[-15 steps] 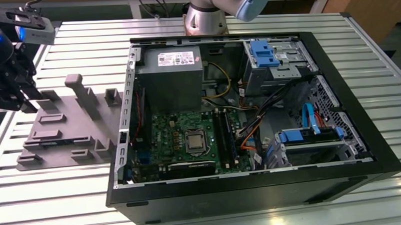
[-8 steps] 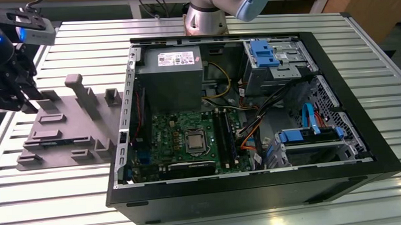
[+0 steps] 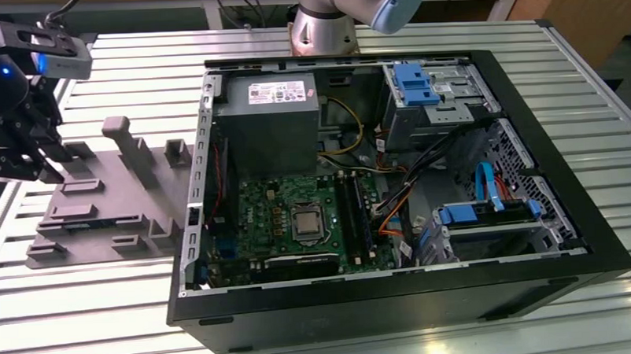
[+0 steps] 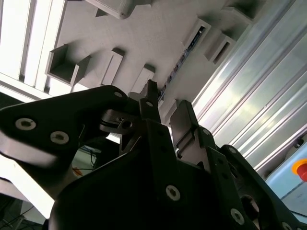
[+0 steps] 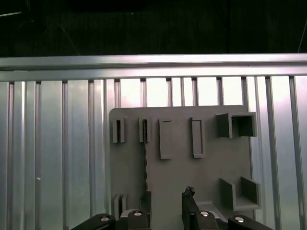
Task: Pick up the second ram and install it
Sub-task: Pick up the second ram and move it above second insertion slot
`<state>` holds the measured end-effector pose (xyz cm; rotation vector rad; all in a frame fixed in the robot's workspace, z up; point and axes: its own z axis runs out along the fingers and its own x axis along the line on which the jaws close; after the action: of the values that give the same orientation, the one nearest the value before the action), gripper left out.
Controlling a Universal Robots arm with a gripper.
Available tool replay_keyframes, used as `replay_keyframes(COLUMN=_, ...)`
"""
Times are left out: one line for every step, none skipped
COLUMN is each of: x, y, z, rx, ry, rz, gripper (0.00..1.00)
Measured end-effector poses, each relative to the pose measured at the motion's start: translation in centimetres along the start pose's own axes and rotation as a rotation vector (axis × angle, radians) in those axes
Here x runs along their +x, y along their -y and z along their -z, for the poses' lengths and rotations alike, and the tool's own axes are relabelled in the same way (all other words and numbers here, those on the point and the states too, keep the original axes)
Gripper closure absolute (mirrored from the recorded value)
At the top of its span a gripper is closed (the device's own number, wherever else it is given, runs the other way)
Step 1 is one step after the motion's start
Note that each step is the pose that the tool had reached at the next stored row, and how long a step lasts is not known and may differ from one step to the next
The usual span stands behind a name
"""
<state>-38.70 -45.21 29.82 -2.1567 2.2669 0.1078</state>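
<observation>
My tool (image 3: 26,163) hung at the exterior view's left edge, above the far left corner of a grey moulded holder (image 3: 117,207) that lay flat on the slatted metal desk (image 3: 89,311). In the first wrist view the tool (image 5: 167,203) looked straight down on that holder (image 5: 192,167). Its two dark fingers (image 5: 189,201) were spread, with bare grey holder showing in the gap and nothing pinched between them. The second ram (image 5: 145,158) stood on edge in a narrow slot of the holder, seen there as a thin dark line. That line ran toward one of my fingers rather than through the gap, and I could not tell whether the finger touched it. In the second wrist view the tool (image 4: 165,108) sat low over the holder (image 4: 144,33), and the second ram (image 4: 184,55) showed as a slim strip with small bluish and green specks along it, just beyond the fingertips. Toward the exterior view's right, well apart from the tool, an open black computer case (image 3: 404,300) lay on its side on the desk. Inside it I could see a green motherboard (image 3: 285,202) with long black slots (image 3: 354,215) and bright blue drive brackets (image 3: 412,83).
</observation>
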Motion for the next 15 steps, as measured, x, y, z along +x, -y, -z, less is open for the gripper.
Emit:
replay_keyframes(x=0.05, y=0.00, z=-0.18, rx=0.0000, ry=0.0000, rz=0.000, gripper=0.62)
replay_keyframes(x=0.09, y=-0.01, z=-0.36, rx=0.0000, ry=0.0000, rz=0.000, gripper=0.62)
replay_keyframes(x=0.15, y=-0.02, z=-0.53, rx=0.0001, ry=0.0000, rz=0.000, gripper=0.62)
replay_keyframes(x=0.19, y=-0.05, z=-0.71, rx=0.0001, ry=-0.0001, rz=0.000, gripper=0.62)
replay_keyframes(x=0.24, y=-0.05, z=-0.89, rx=0.0002, ry=0.0000, rz=0.000, gripper=0.62)
replay_keyframes(x=0.32, y=-0.04, z=-1.07, rx=0.0001, ry=-0.0001, rz=0.000, gripper=0.62)
replay_keyframes(x=0.40, y=-0.03, z=-1.24, rx=0.0001, ry=-0.0001, rz=0.000, gripper=0.62)
replay_keyframes(x=0.48, y=-0.03, z=-1.43, rx=0.0002, ry=0.0000, rz=0.000, gripper=0.62)
replay_keyframes(x=0.56, y=-0.02, z=-1.60, rx=0.0001, ry=-0.0001, rz=0.000, gripper=0.62)
replay_keyframes(x=0.63, y=-0.01, z=-1.78, rx=0.0002, ry=0.0000, rz=0.000, gripper=0.62)
replay_keyframes(x=0.67, y=-0.01, z=-1.96, rx=0.0001, ry=-0.0001, rz=0.000, gripper=0.62)
replay_keyframes(x=0.69, y=-0.01, z=-2.09, rx=0.0002, ry=0.0000, rz=0.000, gripper=0.62)
replay_keyframes(x=0.71, y=0.00, z=-2.18, rx=0.0002, ry=0.0000, rz=0.000, gripper=0.62)
replay_keyframes(x=0.71, y=0.00, z=-2.19, rx=0.0000, ry=-0.0002, rz=0.000, gripper=0.62)
replay_keyframes(x=0.72, y=0.00, z=-2.19, rx=0.0000, ry=-0.0002, rz=0.000, gripper=0.62)
